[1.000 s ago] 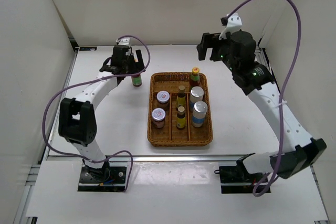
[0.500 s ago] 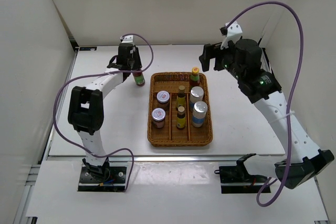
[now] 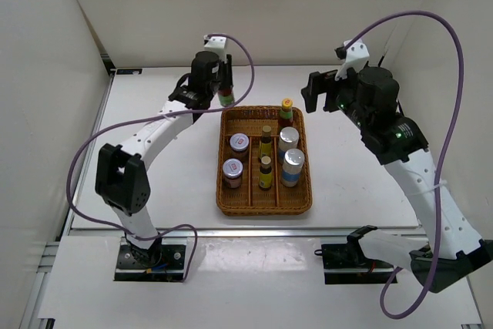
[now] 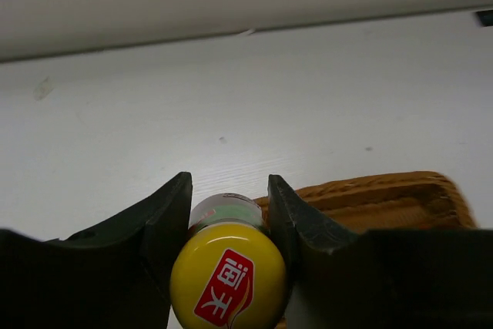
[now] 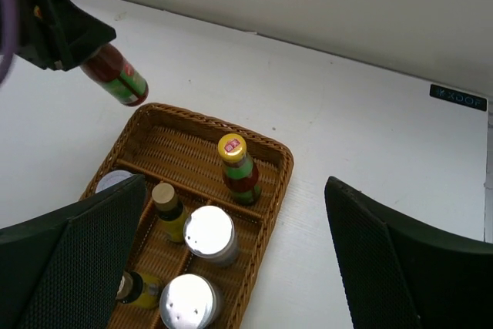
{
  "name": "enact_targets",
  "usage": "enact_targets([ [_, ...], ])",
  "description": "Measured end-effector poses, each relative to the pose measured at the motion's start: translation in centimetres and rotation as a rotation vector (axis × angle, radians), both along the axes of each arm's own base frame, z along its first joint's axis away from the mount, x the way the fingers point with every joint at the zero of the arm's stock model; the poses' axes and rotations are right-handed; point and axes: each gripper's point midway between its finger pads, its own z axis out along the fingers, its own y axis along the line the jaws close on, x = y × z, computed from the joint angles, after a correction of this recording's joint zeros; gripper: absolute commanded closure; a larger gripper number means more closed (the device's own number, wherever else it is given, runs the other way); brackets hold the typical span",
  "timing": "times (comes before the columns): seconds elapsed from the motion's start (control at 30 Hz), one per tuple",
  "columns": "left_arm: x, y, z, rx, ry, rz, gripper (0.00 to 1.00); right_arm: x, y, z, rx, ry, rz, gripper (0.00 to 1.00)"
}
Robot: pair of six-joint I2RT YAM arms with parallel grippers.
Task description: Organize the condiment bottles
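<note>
Now | left fingers (image 4: pixel 166 221) clamp sauce bottle (image 4: pixel 229 275), lifted off table (image 3: pixel 154 152) toward tray (image 3: pixel 264 210) | right fingers (image 5: pixel 77 252) wide apart

White arms (image 3: pixel 150 130), black joints (image 3: pixel 117 179) — a looping purple cable (image 3: pixel 461 75) on each.

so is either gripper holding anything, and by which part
The left gripper holds a red-green sauce bottle by its neck, just under the yellow cap. The right gripper is open and holds nothing.
</note>
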Motion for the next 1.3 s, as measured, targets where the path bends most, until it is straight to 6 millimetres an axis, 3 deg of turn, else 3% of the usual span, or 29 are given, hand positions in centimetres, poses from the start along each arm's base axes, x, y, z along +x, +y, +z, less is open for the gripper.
enact_targets([
  [0.13, -2.1, -3.5, 3.9, -0.054, -0.085, -0.098, 0.89, -0.8, -0.4, -1.2, 0.009, 0.038, -0.013, 0.00],
  [0.23, -2.4, -4.7, 4.5, -0.086, -0.115, -0.142, 0.89, -1.8, -0.8, -2.5, 0.013, 0.075, -0.017, 0.00],
  [0.33, -2.0, -5.1, 2.3, -0.083, -0.092, -0.154, 0.89, -2.6, -1.0, -3.0, 0.027, 0.094, -0.015, 0.00],
  [0.53, -0.2, -6.2, -4.9, -0.048, 0.009, -0.165, 0.89, -4.6, -1.7, -4.0, 0.038, 0.123, -0.007, 0.00],
  [0.97, 0.3, -7.3, -4.3, -0.063, -0.054, -0.161, 0.89, -5.3, -1.8, -5.9, 0.028, 0.167, 0.002, 0.00],
  [1.17, -1.4, -8.0, -4.6, 0.000, -0.061, -0.164, 0.89, -5.5, -1.8, -5.9, 0.031, 0.167, 0.002, 0.00],
  [1.3, -3.1, -8.8, -5.8, 0.050, -0.035, -0.184, 0.89, -5.7, -1.7, -6.5, 0.037, 0.186, 0.005, 0.00],
])
